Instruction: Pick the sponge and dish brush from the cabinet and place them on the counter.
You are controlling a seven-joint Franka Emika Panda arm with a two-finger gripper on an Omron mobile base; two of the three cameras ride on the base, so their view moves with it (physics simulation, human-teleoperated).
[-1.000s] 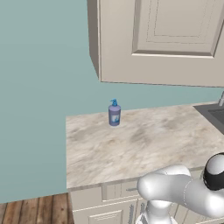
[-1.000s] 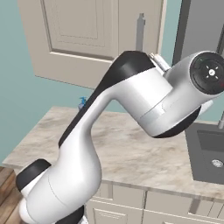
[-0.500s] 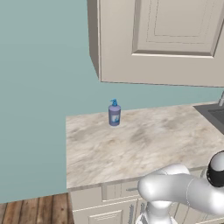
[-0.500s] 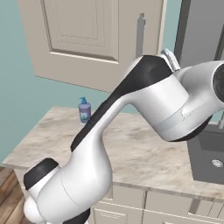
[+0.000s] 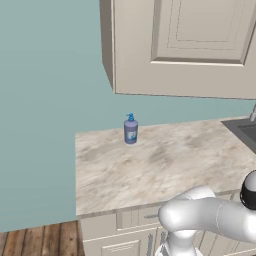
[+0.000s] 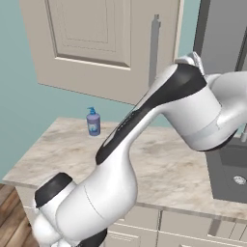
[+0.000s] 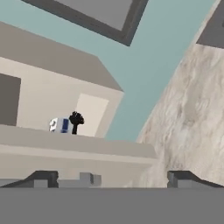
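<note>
In the hand view my gripper (image 7: pixel 113 178) is open, its dark fingertips (image 7: pixel 43 178) wide apart with nothing between them. Beyond them is a beige cabinet (image 7: pixel 52 87) with an opening. Inside it lies a small white-and-blue thing beside a black one, apparently the dish brush (image 7: pixel 65 125), well away from the fingertips. The white-and-blue thing is apparently the sponge. The marbled counter (image 7: pixel 192 113) runs along the right of this rolled view. From the base views the cabinet (image 5: pixel 180 50) hangs above the counter (image 5: pixel 160 165), and its panelled door (image 6: pixel 96 38) has a grey bar handle (image 6: pixel 154 48).
A blue soap bottle (image 5: pixel 130 129) stands at the back of the counter by the teal wall (image 5: pixel 50 100). A dark sink (image 6: pixel 231 169) is set into the counter on the right. A tall grey unit (image 6: pixel 222 29) rises behind the arm. Low drawers (image 5: pixel 125 230) sit under the counter.
The arm has swung further to the right, so its elbow and wrist have shifted across the right base view. The base and the things on the counter have stayed put.
</note>
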